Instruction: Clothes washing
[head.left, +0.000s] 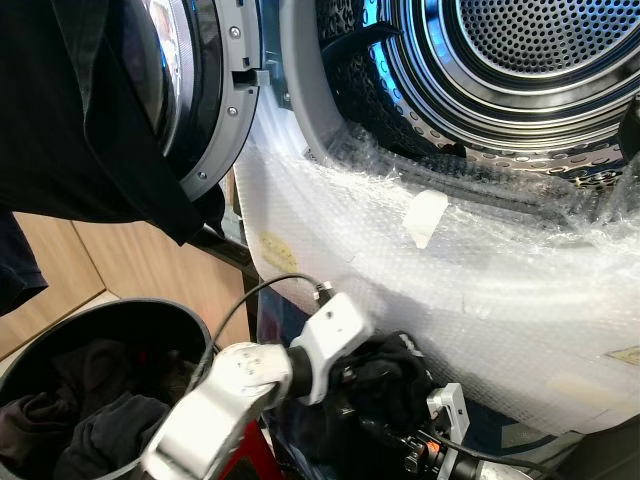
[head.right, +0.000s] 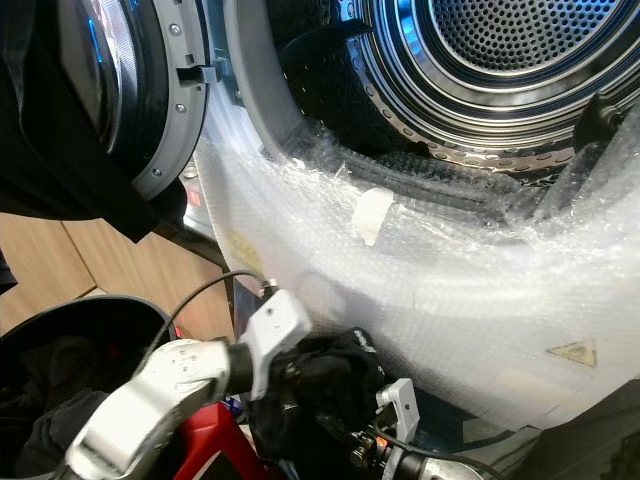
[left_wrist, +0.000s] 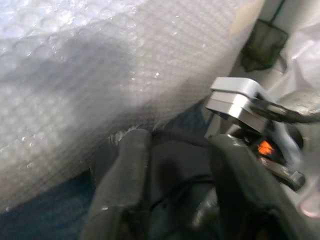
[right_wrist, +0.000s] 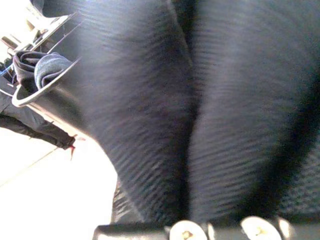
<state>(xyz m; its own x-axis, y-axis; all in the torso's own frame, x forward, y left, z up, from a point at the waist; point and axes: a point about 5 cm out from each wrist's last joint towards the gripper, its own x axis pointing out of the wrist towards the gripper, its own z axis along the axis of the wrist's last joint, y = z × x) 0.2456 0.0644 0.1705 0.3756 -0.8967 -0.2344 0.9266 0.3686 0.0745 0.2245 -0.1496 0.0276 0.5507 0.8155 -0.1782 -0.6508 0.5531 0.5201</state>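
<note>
Clamping a black garment (head.left: 390, 385) between them, our left gripper (head.left: 365, 385) and right gripper (head.left: 425, 440) meet low before the washer (head.left: 450, 290), whose bubble-wrapped front rises behind. Beside our left arm, a dark basket (head.left: 195, 325) holds more clothes (head.left: 110, 420).

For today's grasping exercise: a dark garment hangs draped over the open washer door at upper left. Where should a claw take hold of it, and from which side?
Grip the dark garment at its low hanging corner beside the door's rim, coming from below and in front. There the cloth hangs free in a narrowing fold, clear of the door, so two fingers can likely close around it; higher up it lies flat against the glass.
</note>
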